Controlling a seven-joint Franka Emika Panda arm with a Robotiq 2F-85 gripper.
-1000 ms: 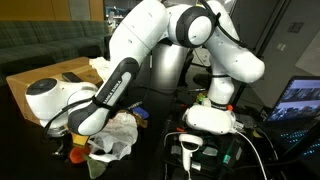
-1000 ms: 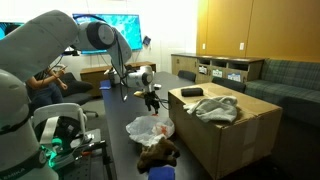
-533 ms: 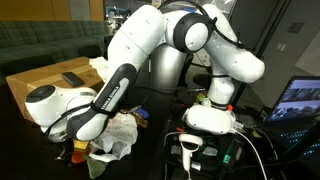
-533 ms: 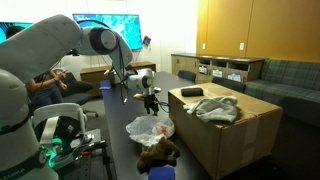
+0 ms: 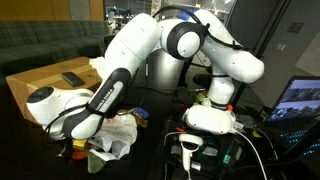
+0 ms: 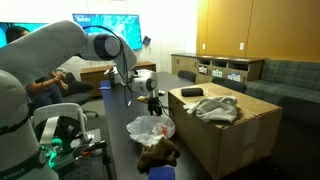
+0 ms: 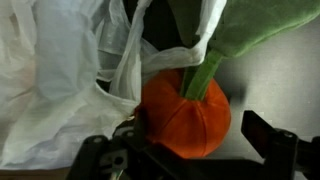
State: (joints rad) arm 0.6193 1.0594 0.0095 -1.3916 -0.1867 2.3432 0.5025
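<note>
wrist view: round, soft orange pumpkin [image 7: 185,112] against crinkled white plastic bag [image 7: 60,85].

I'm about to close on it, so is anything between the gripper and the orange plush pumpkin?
Nothing visible. In the wrist view the orange plush pumpkin sits directly before the open gripper. The white plastic bag lies against its side and green fabric lies just beyond it. The bag might get caught.
</note>
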